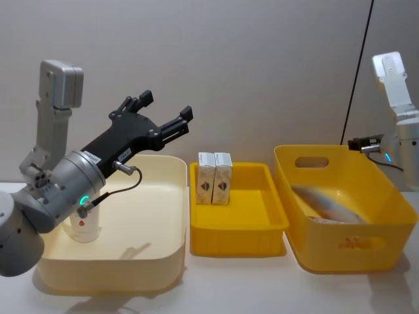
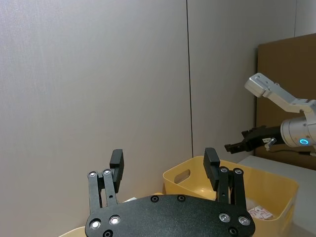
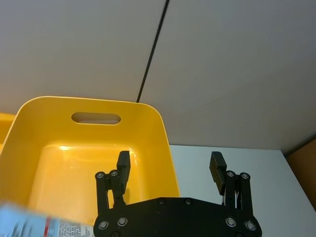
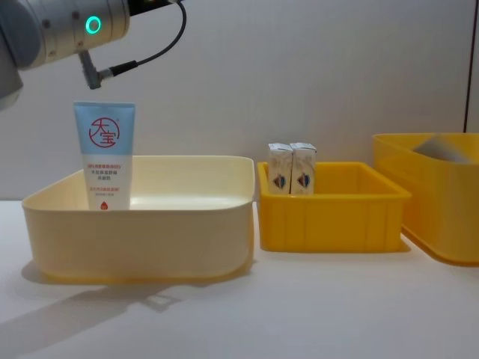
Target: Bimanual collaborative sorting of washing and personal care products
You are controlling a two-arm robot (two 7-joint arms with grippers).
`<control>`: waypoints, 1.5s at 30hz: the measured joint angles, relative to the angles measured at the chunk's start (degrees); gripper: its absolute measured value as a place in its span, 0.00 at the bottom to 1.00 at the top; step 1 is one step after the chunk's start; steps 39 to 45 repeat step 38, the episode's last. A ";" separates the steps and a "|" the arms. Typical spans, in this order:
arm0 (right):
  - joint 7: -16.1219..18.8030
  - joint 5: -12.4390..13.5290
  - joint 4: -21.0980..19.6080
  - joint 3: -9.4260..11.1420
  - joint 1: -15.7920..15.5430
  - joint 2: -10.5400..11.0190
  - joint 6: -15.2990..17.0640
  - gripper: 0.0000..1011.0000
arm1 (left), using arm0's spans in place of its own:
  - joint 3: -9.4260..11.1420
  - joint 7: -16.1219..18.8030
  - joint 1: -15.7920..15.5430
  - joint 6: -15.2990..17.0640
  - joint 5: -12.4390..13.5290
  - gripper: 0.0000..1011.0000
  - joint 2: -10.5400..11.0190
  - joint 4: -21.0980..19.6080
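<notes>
Cream bin (image 4: 142,232), frame left: smooth plastic, slight sheen. Two yellow bins (image 1: 239,216) (image 1: 347,245), centre and right: glossy moulded plastic. Small beige cartons (image 1: 215,178): matt printed card. Light blue tube (image 4: 104,155): smooth printed plastic. Left gripper (image 2: 165,170): matt black plate, bright metal screws.

The light blue tube (image 4: 104,155) carries a red round logo with the characters 大宝; the smaller red print below it is too small to read. The beige cartons (image 4: 292,169) show a blue-red emblem, no legible words.

plain grey wall (image 1: 262,65), white tabletop (image 4: 337,299)
</notes>
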 joint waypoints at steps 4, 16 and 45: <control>1.51 -0.54 1.45 -1.25 1.08 0.48 -0.10 0.99 | 0.00 0.00 0.00 0.00 0.00 0.99 0.00 0.00; 5.24 -1.75 3.15 -3.27 2.79 1.62 -1.35 0.99 | 0.00 0.00 0.00 0.00 0.00 0.99 0.00 0.00; 0.50 -0.38 -0.73 1.90 -0.04 -0.77 -1.87 0.99 | 0.00 0.00 0.00 0.00 0.00 0.99 0.00 0.00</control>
